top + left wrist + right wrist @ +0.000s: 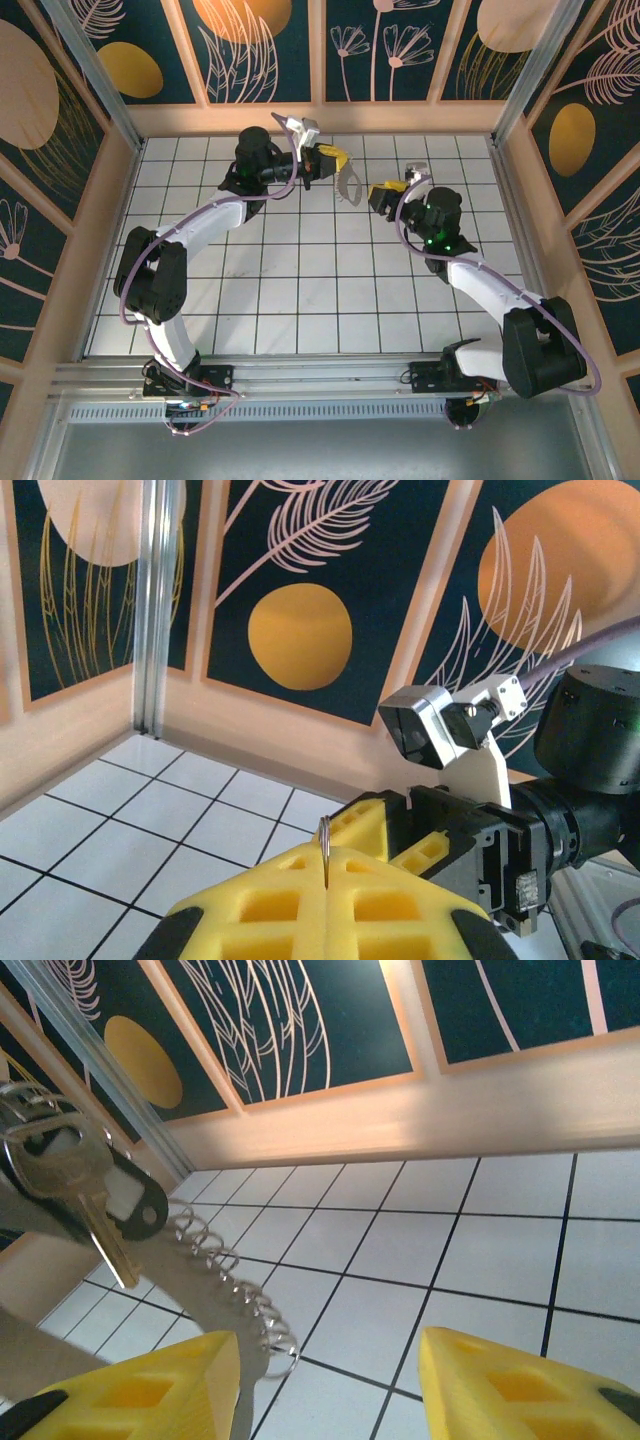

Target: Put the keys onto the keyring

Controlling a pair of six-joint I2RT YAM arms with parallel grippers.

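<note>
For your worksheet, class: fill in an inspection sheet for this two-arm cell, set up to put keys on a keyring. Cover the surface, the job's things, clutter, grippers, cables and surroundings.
surface: white tiled table, dark grid lines.
job's things: keyring held up off the tiles between the two grippers; keys, one with a black head, hang close to the right wrist camera; whether they are on the ring cannot be told.
clutter: nothing seen.
grippers: left gripper shut on the keyring; right gripper open, fingers wide apart, facing the left one.
cables: purple cable along the left arm, another along the right arm.
surroundings: dark leaf-patterned wall panels; metal frame posts.
</note>
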